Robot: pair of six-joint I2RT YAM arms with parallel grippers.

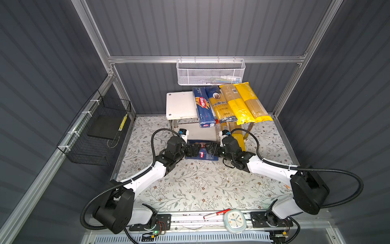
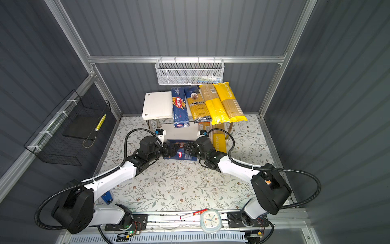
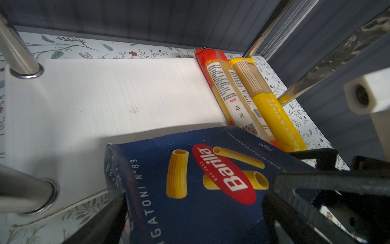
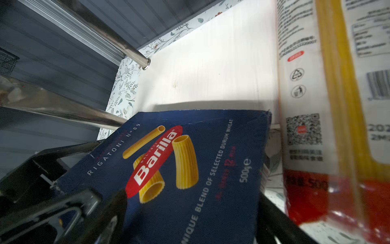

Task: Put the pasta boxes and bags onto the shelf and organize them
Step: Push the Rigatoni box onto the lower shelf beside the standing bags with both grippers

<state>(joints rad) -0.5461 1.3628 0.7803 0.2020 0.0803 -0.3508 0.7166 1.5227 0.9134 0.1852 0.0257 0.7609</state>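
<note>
Both arms are reaching forward from the near edge and bending inward, meeting low over the table just in front of the shelf. The left end effector is open around the left end of the rigatoni box. The right end effector is at its right end, fingers spread wide across it. The box is tilting, its far edge over the lower board. There a red-ended bag and a yellow bag are lying at the right. The spaghetti box and three spaghetti bags are lying on the top board.
</note>
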